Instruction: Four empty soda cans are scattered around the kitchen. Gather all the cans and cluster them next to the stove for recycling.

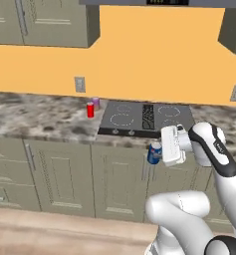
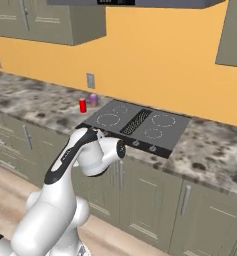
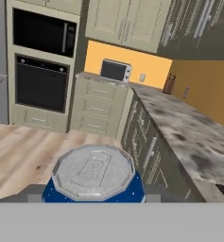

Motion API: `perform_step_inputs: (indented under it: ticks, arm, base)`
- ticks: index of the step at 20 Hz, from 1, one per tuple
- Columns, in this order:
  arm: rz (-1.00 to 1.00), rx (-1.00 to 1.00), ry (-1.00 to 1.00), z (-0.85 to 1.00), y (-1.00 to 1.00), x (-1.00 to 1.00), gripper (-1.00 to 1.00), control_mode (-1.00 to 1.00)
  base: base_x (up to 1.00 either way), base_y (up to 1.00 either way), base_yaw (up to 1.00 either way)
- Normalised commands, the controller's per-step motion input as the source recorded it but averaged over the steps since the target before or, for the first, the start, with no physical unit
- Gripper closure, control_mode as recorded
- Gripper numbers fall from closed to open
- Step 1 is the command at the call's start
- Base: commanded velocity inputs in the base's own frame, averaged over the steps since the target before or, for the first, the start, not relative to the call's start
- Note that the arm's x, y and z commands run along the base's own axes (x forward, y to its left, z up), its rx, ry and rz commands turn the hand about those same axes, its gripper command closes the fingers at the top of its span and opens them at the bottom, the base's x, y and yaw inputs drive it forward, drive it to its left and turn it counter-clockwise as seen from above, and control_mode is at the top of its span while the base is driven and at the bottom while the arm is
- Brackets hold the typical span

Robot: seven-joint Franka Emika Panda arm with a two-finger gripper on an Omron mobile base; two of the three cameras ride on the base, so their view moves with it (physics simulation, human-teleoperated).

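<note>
Clamped on the blue can (image 1: 154, 153), our claw (image 1: 158, 153) is hanging right of centre in the left base view, in front of the cabinet doors (image 1: 64, 179) just below the counter (image 1: 35, 117) edge. In the hand view we are seeing that can's silver top (image 3: 93, 170) at bottom centre, between the finger tips. Above the claw in the left base view, the stove (image 1: 147, 118) is lying flat on the counter. At the stove's upper left corner, the red can (image 1: 90, 110) and the purple can (image 1: 95, 103) are standing upright, close together, the purple one nearer the orange wall (image 1: 154, 55). In the right base view they are sitting left of the stove, upper left of centre.
</note>
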Motion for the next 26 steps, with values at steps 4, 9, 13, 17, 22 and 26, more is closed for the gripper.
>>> perform_step_inputs:
  ticks: [4,9,13,17,22,26]
  arm:
    - [0.00,0.00,0.00,0.00,0.00,0.00,1.00,1.00]
    - [0.00,0.00,0.00,0.00,0.00,0.00,1.00,1.00]
    - [0.00,0.00,0.00,0.00,0.00,0.00,1.00,1.00]
    - [0.00,0.00,0.00,0.00,0.00,0.00,1.00,1.00]
    - [0.00,0.00,0.00,0.00,0.00,0.00,1.00,1.00]
    - [0.00,0.00,0.00,0.00,0.00,0.00,1.00,1.00]
  base:
    - [0.53,0.53,-0.20]
    - [0.53,0.53,-0.20]
    - [0.51,0.48,-0.20]
    - [0.51,0.47,-0.21]
    - [0.50,0.43,-0.20]
    - [0.49,0.36,-0.19]
